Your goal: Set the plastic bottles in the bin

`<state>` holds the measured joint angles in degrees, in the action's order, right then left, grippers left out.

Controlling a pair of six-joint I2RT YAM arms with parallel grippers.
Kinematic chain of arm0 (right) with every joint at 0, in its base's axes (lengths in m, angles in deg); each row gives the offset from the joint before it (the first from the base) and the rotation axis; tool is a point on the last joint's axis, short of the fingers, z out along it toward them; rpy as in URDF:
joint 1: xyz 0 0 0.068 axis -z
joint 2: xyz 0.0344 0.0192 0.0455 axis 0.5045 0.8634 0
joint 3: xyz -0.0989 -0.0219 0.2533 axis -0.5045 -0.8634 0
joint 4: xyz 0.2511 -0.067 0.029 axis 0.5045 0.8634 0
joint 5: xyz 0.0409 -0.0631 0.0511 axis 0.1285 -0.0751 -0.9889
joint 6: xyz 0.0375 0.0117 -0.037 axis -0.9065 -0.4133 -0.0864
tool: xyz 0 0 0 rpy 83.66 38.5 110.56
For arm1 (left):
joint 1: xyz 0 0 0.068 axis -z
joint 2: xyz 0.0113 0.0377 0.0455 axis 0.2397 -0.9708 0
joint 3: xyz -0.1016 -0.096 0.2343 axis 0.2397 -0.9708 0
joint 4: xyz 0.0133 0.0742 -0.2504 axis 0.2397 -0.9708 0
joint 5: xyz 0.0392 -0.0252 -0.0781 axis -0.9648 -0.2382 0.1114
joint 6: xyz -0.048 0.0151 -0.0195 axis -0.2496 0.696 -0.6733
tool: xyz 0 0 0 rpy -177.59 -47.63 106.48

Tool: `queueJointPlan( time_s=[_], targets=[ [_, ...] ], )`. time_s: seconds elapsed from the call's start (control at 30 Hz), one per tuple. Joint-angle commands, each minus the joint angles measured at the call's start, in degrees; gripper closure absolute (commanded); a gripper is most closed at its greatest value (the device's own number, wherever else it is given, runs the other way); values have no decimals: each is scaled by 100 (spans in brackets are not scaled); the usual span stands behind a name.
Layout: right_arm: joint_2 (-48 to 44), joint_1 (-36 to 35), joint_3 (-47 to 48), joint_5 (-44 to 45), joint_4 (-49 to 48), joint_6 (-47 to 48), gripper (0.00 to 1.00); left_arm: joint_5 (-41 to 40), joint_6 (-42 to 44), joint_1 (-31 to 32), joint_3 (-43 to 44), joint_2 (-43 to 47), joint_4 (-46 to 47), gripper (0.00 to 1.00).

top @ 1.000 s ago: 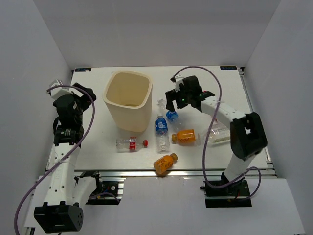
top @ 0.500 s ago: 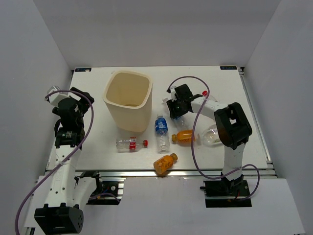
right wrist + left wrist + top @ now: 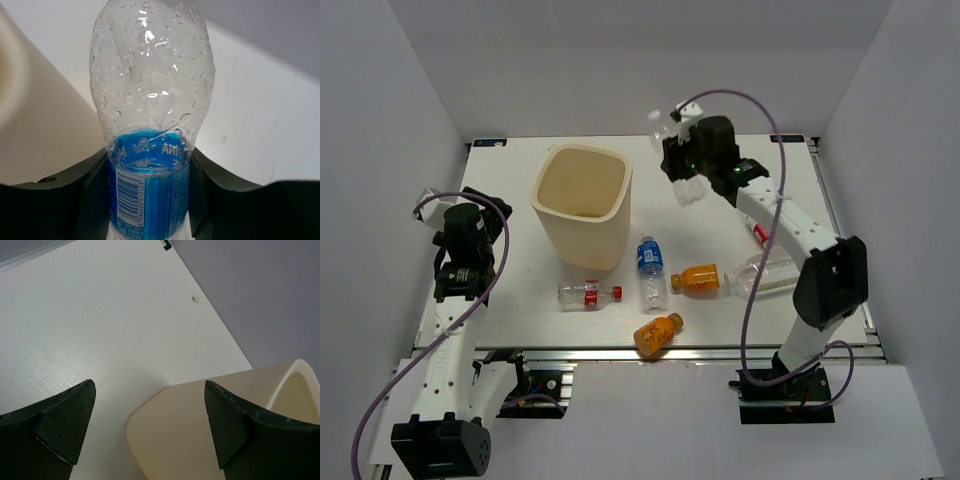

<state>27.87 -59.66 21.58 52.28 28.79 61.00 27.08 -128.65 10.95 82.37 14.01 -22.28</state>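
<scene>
Above the white worktop (image 3: 520, 290), just right of the bin: bottle gripped.
My right claw (image 3: 686, 166) is clenched on the blue-labelled clear plastic bottle (image 3: 150, 90), lifted off the worktop. The tall cream-beige plastic bin (image 3: 582, 245) lies near, to my left. The bottle's long axis slants, cap end pointing far-left; my left claw (image 3: 148, 390) gapes, released.

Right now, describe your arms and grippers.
The left arm and right arm have white links, black joint housings and a purple cable looping beside each. The left gripper and right gripper are black, with broad fingers.
</scene>
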Motion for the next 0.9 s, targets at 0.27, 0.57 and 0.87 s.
queueJointPlan(
  time_s=[0.27,0.57,0.87],
  targets=[
    [-687,-526,1308,-2405,-2635,-558,72,453,-655,-7,-509,127,-437,2],
    [262,-1334,1802,-2740,-3355,-839,68,1166,-585,-7,-905,83,-998,2],
    [545,-1590,1257,-2538,-3488,-787,29,2514,-1076,2,-1818,276,-1581,2]
  ],
)
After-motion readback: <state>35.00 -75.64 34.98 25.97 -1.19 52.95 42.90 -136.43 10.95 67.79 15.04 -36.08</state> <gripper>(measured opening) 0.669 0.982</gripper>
